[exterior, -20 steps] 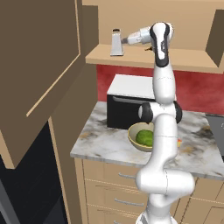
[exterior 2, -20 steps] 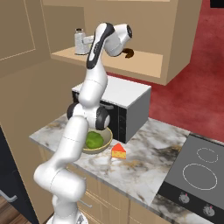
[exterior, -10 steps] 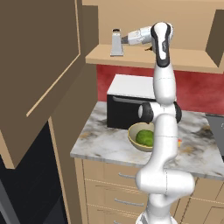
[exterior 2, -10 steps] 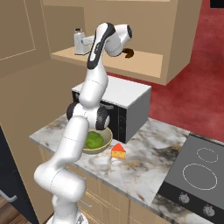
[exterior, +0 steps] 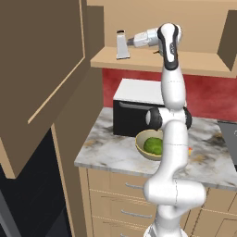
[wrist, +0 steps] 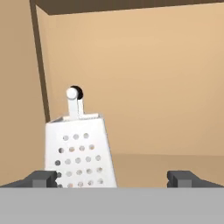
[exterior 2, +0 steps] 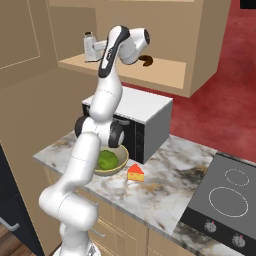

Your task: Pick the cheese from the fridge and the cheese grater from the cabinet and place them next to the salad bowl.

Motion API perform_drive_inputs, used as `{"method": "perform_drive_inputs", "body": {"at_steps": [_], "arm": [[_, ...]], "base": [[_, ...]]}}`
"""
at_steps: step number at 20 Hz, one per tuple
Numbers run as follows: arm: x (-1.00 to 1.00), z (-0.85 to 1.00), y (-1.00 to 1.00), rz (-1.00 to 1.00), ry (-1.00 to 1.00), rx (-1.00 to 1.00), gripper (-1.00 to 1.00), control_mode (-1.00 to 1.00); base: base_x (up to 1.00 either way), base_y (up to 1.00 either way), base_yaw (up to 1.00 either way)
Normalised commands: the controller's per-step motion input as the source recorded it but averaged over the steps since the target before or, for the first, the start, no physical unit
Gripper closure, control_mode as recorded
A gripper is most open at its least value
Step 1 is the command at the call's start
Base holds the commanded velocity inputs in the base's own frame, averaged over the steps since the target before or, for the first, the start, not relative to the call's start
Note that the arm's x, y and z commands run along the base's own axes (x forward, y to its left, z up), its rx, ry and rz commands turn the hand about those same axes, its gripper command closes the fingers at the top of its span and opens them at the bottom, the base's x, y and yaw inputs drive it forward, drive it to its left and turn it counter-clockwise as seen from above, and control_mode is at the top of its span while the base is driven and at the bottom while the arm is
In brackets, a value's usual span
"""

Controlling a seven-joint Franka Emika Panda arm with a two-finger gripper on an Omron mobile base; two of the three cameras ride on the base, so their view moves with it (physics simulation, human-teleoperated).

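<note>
The grey metal cheese grater (exterior: 122, 45) stands tilted slightly to the left on the shelf of the tan cabinet (exterior: 152, 62), near its left wall. My gripper (exterior: 131, 41) reaches in from the right at grater height and is open. In the hand view the grater (wrist: 78, 148) stands close, between the fingertips (wrist: 41, 178) and nearer the left one, with nothing gripped. The cheese (exterior 2: 135, 173), an orange wedge with a red side, lies on the marble counter just right of the salad bowl (exterior 2: 110, 161), which holds a green lettuce ball. The fridge (exterior: 32, 203) shows dark at lower left.
The cabinet door (exterior: 41, 69) hangs open to the left, large and close to the camera. A black and white microwave (exterior: 134, 109) sits behind the bowl under the shelf. A brown object (exterior 2: 146, 61) rests further right on the shelf. A cooktop (exterior 2: 225, 200) fills the counter's right end.
The gripper has moved a little further left along the shelf, closer to the grater. Its jaws stay open. The grater has tilted slightly to the left; nothing else has moved.
</note>
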Motion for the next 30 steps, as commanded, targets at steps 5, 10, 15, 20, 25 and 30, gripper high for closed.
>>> {"method": "perform_drive_inputs", "body": {"at_steps": [5, 10, 15, 20, 25, 30], "arm": [[0.26, 0.01, -0.21, 0.01, 0.01, 0.00, -1.00, -1.00], [0.20, 0.03, -0.43, 0.05, 0.04, 0.00, -1.00, -1.00], [0.00, 0.16, -0.09, 0.08, 0.04, 0.00, -1.00, -1.00], [0.00, 0.17, -0.01, 0.09, 0.01, 0.00, -1.00, -1.00], [0.00, 0.12, 0.00, 0.11, 0.00, 0.00, -1.00, -1.00], [0.02, 0.00, 0.00, 0.08, 0.00, 0.00, -1.00, -1.00]], "base": [[0.00, 0.00, 0.00], [0.00, 0.00, 0.00], [0.00, 0.00, 0.00], [0.00, 0.00, 0.00], [0.00, 0.00, 0.00], [0.00, 0.00, 0.00]]}}
